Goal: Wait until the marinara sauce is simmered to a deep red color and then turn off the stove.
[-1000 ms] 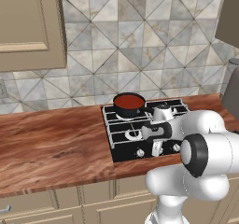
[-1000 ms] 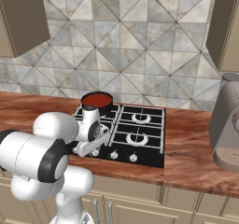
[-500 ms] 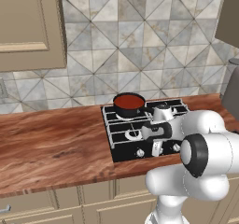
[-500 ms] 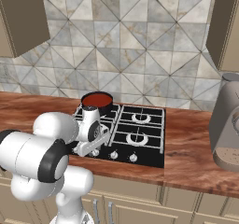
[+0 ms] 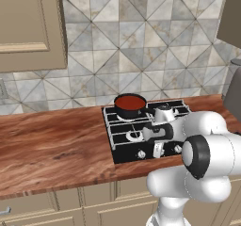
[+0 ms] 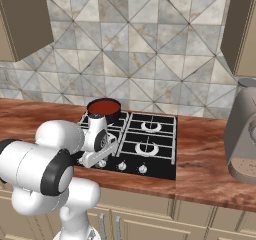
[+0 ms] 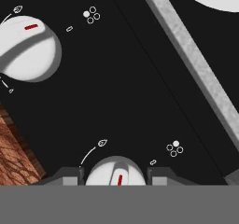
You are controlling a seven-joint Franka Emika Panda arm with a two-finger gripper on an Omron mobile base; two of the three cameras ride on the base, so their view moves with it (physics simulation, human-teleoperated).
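gripper pinched on a front knob, sauce already deep red

marinara sauce (image 5: 130, 101) sits in its saucepan on the back-left burner of the stove (image 6: 150, 160), deep red. gripper (image 7: 115, 177) is at the stove's front edge, fingertips (image 7: 71, 177) pressed on a silver knob (image 7: 113, 171). best move, probably: keep the squeeze centred, twist to off without slipping. second knob (image 7: 28, 48) sits apart.

We see a brown wooden counter (image 5: 52, 149) running the width of the wall, with beige cabinet doors (image 5: 70, 206) below its front edge. Behind it we find a backsplash of grey and beige triangle-patterned tiles (image 6: 150, 59), and beige upper cabinets (image 5: 26, 27) hang above. At the counter's right end stands a tall grey appliance (image 6: 243, 134).
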